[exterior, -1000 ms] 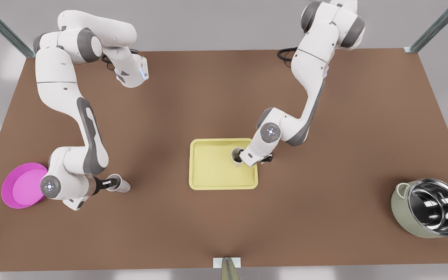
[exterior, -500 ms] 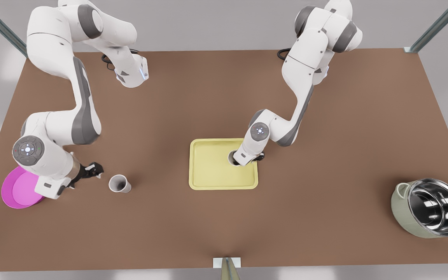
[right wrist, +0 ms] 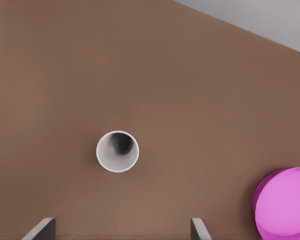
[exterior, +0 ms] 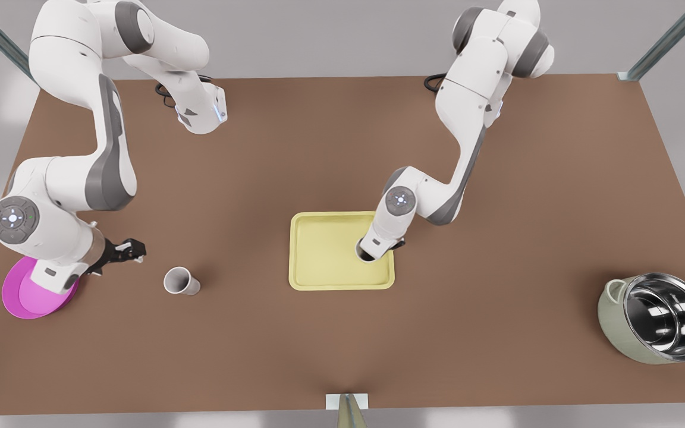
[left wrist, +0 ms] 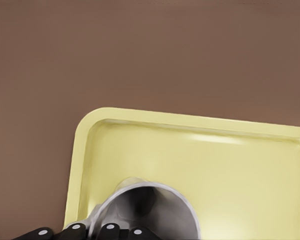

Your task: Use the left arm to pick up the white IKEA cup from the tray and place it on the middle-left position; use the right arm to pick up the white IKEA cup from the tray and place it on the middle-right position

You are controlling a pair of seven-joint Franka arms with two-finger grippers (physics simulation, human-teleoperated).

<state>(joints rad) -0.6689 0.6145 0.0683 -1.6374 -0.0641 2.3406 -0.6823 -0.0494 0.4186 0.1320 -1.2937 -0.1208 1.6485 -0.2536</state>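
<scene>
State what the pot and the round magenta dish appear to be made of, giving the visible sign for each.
The pot looks like polished metal inside, with sharp mirror-like reflections; its pale green outside looks enamelled or painted, which is uncertain. The magenta dish looks like matte plastic: flat, even colour, no glints, though glazed ceramic is possible.

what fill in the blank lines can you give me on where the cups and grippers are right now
The left gripper is at a white cup standing in the pale ___ tray.
The other cup stands ___ on the bare table.
The right gripper, its fingers ___, touches neither that cup nor the magenta dish.

Missing words: yellow; upright; open
</scene>
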